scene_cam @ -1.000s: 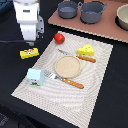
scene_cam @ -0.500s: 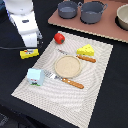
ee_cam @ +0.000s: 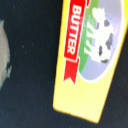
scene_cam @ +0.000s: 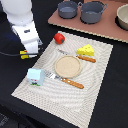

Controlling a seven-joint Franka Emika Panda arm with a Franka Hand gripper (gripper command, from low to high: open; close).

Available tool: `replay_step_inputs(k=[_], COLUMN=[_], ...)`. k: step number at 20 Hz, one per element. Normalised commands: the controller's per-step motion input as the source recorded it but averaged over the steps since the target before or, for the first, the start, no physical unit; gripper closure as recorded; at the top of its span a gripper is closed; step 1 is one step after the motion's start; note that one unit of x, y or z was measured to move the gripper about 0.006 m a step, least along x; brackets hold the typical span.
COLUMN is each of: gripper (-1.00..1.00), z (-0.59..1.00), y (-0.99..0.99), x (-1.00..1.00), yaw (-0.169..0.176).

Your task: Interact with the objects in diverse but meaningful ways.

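Note:
The yellow rectangular box (scene_cam: 24, 54) lies on the dark table beside the placemat, at the exterior view's left. It fills the wrist view (ee_cam: 90, 60), with a red "BUTTER" banner and a cow picture. My gripper (scene_cam: 30, 50) hangs low right over the box; its fingers are hidden, so I cannot tell whether they touch it. The red tomato (scene_cam: 59, 38), the holed cheese wedge (scene_cam: 86, 50) and the white-blue milk carton (scene_cam: 35, 76) sit on the placemat. Two grey pots (scene_cam: 67, 8) (scene_cam: 92, 11) stand on the brown board. The frying pan is not in view.
A beige striped placemat (scene_cam: 95, 95) holds a tan round plate (scene_cam: 67, 66), a knife (scene_cam: 86, 58) and a fork (scene_cam: 70, 81) with wooden handles. A round vessel with a pale inside (scene_cam: 122, 17) is cut by the right edge. A dark cable (scene_cam: 10, 53) runs to the arm.
The arm has come down a little over the yellow box. The items on the placemat have not moved.

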Motion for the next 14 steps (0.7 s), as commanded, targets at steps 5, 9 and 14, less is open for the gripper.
replay_step_inputs(k=[5,9,14], gripper=[1.00,1.00,1.00], z=[-0.37,-0.24,0.13], y=[-0.10,-0.05,0.01], x=[-0.39,-0.30,-0.13], yaw=[0.045,0.051,0.052])
